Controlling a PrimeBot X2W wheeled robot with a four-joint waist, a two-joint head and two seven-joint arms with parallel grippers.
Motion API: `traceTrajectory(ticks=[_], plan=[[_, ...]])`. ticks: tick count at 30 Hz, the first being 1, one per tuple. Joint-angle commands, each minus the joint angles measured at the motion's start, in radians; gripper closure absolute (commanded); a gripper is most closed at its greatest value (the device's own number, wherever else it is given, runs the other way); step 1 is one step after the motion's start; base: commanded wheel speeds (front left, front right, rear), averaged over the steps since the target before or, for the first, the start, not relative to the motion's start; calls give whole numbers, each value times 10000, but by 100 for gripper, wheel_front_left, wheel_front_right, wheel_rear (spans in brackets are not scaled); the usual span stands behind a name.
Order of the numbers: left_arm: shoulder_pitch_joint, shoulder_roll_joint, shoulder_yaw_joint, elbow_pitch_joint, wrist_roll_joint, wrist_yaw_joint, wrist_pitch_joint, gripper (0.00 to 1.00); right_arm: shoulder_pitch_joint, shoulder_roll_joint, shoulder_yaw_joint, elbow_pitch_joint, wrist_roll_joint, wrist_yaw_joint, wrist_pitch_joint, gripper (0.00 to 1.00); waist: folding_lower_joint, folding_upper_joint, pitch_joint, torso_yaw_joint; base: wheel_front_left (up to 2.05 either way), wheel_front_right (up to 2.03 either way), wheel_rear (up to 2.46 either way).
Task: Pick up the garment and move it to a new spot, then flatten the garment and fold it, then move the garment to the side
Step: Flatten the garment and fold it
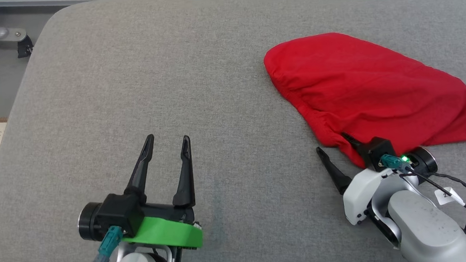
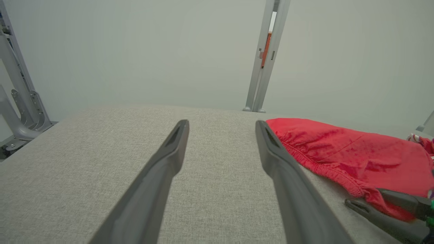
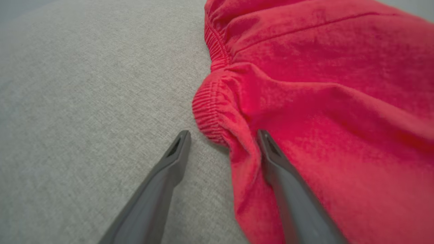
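red garment sits bunched on the right of the grey cushion, right gripper spread wide straddling its elastic corner, so i'd dip lower and pinch deep before lifting; left gripper is apart too, idle.

One red garment, one grey cushion, and two grippers on show: left gripper, right gripper, two dark fingers apiece.

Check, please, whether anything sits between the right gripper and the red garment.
Nothing visible does. The right gripper stands open at the gathered edge of the garment: one finger lies over the red cloth, the other over the bare grey cushion.
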Motion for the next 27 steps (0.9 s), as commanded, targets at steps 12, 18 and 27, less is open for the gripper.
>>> traceTrajectory(ticks=[12, 18, 27], plan=[[-15, 8, -100, 80, -118, 122, -23, 0, -899, 560, 1648, -558, 2315, -6, -221, 100, 0, 0, -184, 17, 0, 0, 0], [-76, 8, -236, 55, -135, 104, -25, 0, -1638, 596, 2701, -1496, 3943, -6, -229, 100, 0, 0, -136, 27, 0, 0, 0], [-248, 9, -579, 28, -373, 222, -25, 0, -2908, 384, 4716, -923, 5494, -6, 81, 100, 0, 0, 195, 488, 0, 0, 0]])
